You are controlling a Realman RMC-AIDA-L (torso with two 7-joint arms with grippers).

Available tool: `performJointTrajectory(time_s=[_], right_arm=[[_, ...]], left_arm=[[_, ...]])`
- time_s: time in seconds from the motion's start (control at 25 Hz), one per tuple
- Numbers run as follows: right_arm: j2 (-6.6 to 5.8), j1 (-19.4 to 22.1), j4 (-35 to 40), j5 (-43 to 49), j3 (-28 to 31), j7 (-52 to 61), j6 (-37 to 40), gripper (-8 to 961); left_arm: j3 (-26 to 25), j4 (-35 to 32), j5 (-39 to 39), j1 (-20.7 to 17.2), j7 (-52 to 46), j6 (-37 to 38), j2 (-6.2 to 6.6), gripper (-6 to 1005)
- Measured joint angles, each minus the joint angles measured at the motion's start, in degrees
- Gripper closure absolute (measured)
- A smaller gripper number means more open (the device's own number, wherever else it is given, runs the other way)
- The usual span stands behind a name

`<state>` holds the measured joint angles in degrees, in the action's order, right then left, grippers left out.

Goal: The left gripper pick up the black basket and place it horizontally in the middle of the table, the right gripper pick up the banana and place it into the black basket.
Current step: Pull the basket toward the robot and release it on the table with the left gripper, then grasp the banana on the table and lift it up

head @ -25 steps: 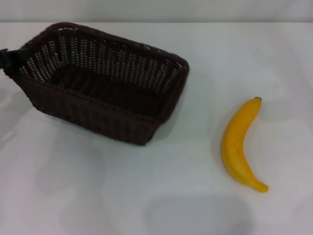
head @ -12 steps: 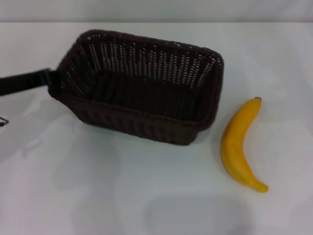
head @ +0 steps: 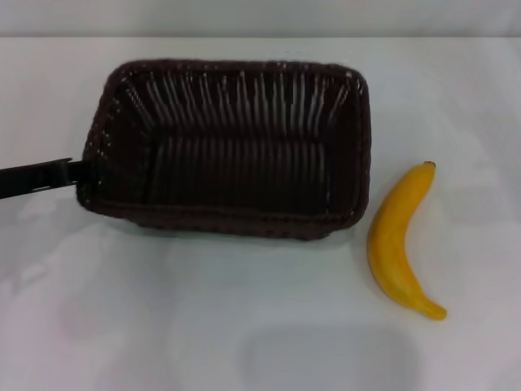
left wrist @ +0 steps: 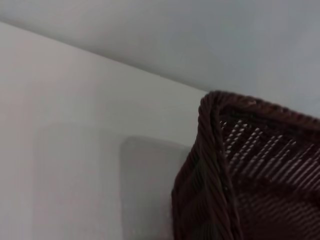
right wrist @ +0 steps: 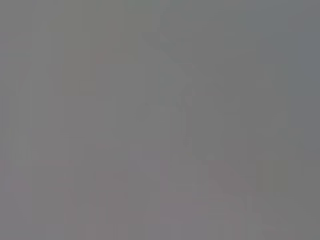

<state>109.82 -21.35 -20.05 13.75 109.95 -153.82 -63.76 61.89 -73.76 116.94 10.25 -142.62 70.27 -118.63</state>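
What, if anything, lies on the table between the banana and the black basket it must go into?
Nothing visible: only bare table separates the banana from the black basket, whose open top is unobstructed.

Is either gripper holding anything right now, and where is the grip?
The left gripper holds the black basket by the rim of its left short end. The right gripper is out of view; the banana lies free.

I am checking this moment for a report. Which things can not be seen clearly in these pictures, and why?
- Left gripper: in the head view only a slim black finger shows at the black basket's left end; the picture's edge cuts the rest, so its grip is unclear.
- Right gripper: in no view; the right wrist view is plain grey.
- Banana: seen only in the head view.
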Motion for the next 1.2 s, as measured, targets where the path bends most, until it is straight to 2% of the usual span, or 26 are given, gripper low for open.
performJointTrajectory(time_s=[0.2,0.36,0.68,0.96,1.2], right_arm=[[0.9,0.36,0.0,0.16,-0.01,-0.13,-0.05,163],[1.24,0.44,0.01,0.3,0.0,-0.14,-0.06,163],[1.7,0.44,0.01,0.02,0.0,-0.17,-1.3,164],[1.76,0.93,0.01,-0.08,0.0,-0.17,-1.69,165],[1.81,1.29,0.01,-0.13,-0.01,-0.17,-1.82,165]], left_arm=[[-5.59,-0.01,-0.48,1.55,2.26,7.07,0.12,751],[-7.61,-0.04,-0.3,3.49,2.3,10.26,0.67,704],[-7.34,1.86,1.88,7.15,2.0,13.86,1.01,559],[-7.54,2.58,3.8,8.86,1.23,16.69,1.36,543],[-9.61,2.16,3.33,8.53,3.01,17.19,2.54,530]])
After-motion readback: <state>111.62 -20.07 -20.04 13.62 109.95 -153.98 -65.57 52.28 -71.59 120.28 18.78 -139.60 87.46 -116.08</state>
